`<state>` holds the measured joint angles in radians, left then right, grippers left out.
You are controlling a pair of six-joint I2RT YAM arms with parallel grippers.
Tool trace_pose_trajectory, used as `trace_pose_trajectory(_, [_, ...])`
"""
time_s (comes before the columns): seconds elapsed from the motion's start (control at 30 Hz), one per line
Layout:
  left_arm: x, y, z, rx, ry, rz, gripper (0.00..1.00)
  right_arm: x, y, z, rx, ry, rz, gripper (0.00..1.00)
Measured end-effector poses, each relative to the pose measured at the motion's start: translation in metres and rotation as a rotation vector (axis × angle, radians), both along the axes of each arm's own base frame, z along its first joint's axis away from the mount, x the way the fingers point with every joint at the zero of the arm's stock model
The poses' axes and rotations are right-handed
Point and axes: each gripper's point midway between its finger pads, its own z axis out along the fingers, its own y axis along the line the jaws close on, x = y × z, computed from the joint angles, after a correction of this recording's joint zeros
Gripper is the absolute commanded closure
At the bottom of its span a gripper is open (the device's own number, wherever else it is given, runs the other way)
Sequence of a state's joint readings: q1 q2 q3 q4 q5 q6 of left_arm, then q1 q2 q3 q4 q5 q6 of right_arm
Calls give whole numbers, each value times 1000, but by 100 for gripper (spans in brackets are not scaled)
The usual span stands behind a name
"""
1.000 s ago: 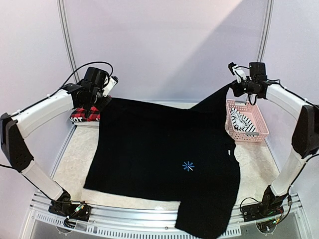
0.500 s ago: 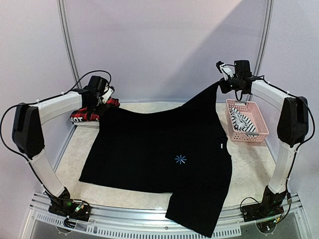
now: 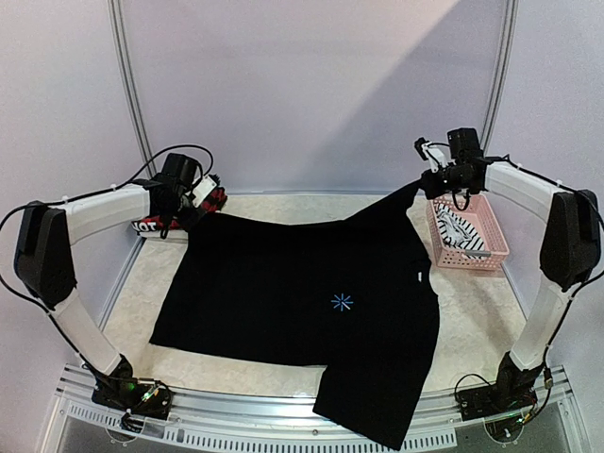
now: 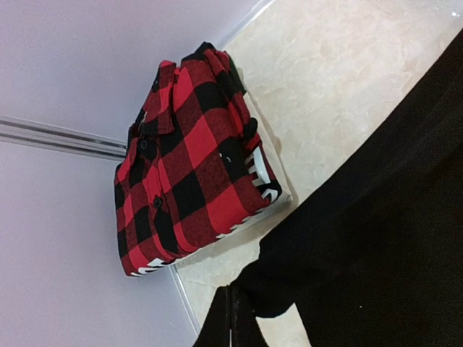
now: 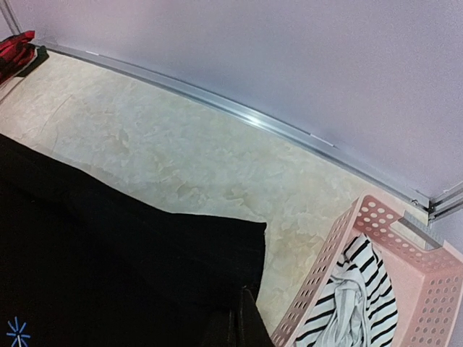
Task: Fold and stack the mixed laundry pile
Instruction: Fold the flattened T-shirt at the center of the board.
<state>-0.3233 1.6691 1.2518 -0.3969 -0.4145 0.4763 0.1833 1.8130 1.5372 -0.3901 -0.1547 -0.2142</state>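
Observation:
A large black T-shirt (image 3: 302, 293) with a small blue star print lies spread over the table, one part hanging over the front edge. My left gripper (image 3: 193, 209) is shut on its far left corner (image 4: 275, 289); its fingers (image 4: 231, 322) are pressed together. My right gripper (image 3: 429, 181) is shut on the far right corner (image 5: 239, 253) and holds it a little above the table. A folded red-and-black plaid piece (image 3: 175, 212) lies at the far left, also in the left wrist view (image 4: 188, 159). A striped tank top (image 3: 462, 231) lies in the basket.
A pink perforated basket (image 3: 493, 247) stands at the far right, close beside my right gripper; its wall shows in the right wrist view (image 5: 325, 282). The plaid piece sits on another folded item with white lettering (image 3: 146, 226). The back wall rail (image 5: 239, 116) runs just behind.
Both grippers have lowered the T-shirt's far edge toward the table after drawing it back and to the left; the right corner came down and the cloth lies flatter.

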Motion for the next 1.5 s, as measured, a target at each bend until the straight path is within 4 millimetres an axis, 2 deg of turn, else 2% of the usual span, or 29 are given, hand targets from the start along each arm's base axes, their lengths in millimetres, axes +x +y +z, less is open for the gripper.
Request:
trace_pose_trajectory(0.2, [-2,3,5,81,-13,-61,100,-32,7,-1,50,62,19,100])
trace_pose_trajectory(0.5, [1,10,8,220,-10,-124,100,-79,13,-23,80,215,39,100])
trace_pose_trajectory(0.73, [-11,16,-17,270,42,-145,100,-113,11,-28,108,285,27,100])
trace_pose_trajectory(0.83, [-20,15,-30,274,74,-161,100,-129,19,-28,122,324,46,100])
trace_pose_trajectory(0.97, [-22,10,-29,274,74,-174,100,-147,32,-21,146,355,82,100])
trace_pose_trajectory(1.1, [-23,9,-22,271,56,-175,100,-154,33,-11,160,356,85,100])
trace_pose_trajectory(1.2, [-22,9,-21,275,53,-175,100,-154,34,-11,163,360,86,100])
trace_pose_trajectory(1.3, [-24,10,-25,284,60,-180,100,-156,35,-23,162,391,87,100])
trace_pose_trajectory(1.5, [-27,12,-36,305,89,-191,100,-164,35,-58,142,485,96,100])
